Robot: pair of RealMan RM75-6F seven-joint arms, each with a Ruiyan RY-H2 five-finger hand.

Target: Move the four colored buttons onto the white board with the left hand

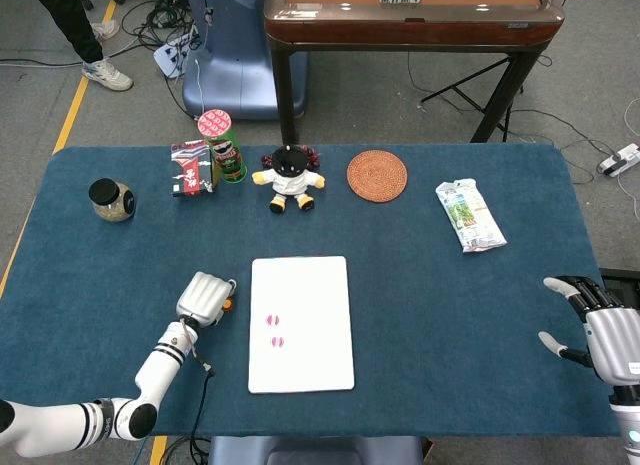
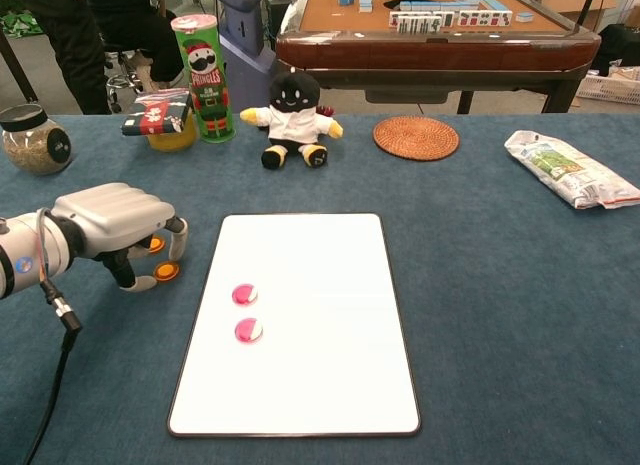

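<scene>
My left hand (image 2: 112,221) arches over two orange buttons (image 2: 166,271) at the white board's (image 2: 310,385) 9 o'clock, fingers (image 2: 178,240) curled; grasp undeterminable. My right hand (image 1: 600,330) rests with fingers spread, holding nothing.

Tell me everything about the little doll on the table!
The doll is a soft plush toy with a round black smiling head, a white shirt, and yellow hands and feet. It sits upright on the blue table, facing the chest camera, between the Pringles can and the woven coaster, behind the white board. Nothing touches it.
</scene>
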